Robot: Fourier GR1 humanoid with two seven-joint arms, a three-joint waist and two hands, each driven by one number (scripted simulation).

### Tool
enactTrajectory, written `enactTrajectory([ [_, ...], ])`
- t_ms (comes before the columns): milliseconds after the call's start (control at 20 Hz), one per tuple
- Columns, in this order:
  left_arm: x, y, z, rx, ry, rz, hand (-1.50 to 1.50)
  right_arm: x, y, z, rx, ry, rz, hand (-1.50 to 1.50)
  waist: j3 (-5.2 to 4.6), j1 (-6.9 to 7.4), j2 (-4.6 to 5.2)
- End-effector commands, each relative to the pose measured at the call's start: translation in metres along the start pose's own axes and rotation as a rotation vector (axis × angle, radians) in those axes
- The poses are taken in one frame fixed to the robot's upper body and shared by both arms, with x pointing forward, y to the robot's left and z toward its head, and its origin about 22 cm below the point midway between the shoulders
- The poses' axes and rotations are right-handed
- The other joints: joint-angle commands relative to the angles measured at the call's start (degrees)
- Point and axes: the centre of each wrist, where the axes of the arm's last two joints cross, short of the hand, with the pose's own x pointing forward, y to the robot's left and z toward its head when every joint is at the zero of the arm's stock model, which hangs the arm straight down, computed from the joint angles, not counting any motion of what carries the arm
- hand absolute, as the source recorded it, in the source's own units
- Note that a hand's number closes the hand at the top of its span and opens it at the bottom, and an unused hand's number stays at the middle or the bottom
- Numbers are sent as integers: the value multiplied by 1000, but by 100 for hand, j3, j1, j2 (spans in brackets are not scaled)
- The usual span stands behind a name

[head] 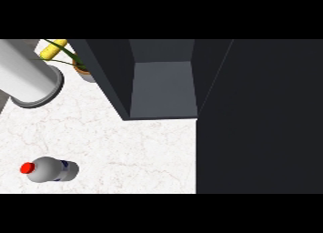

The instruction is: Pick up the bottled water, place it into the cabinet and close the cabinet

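1. The bottled water (48, 169) stands upright on the white marble table (123, 145), down near the table's front-left corner. Red cap, white body, a bit of blue label showing.
2. The cabinet (162, 86) is dark and sits toward the back of the table. Its door (264, 118) is swung open and covers the whole right side. You can see the grey inside.
3. A big grey cylinder stands at the back-left, by the table's left edge, well apart from the bottle.
4. Neither hand shows up anywhere, so can't say whether the fingers are wide or curled.
5. A potted plant (80, 63) and something yellow (53, 50) sit behind the cylinder, just beside the cabinet's left wall.
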Motion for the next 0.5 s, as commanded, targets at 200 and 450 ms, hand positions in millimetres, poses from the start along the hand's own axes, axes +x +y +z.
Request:
enactTrajectory([
  [200, -28, 20, -22, -87, 31, -83, -150, 35, 2, 20, 45, -82, -74, -150, 2, -62, 5],
  [450, -57, 40, -40, -67, 40, -85, -150, 36, 2, 28, 70, -71, -77, -150, -6, -196, 7],
])
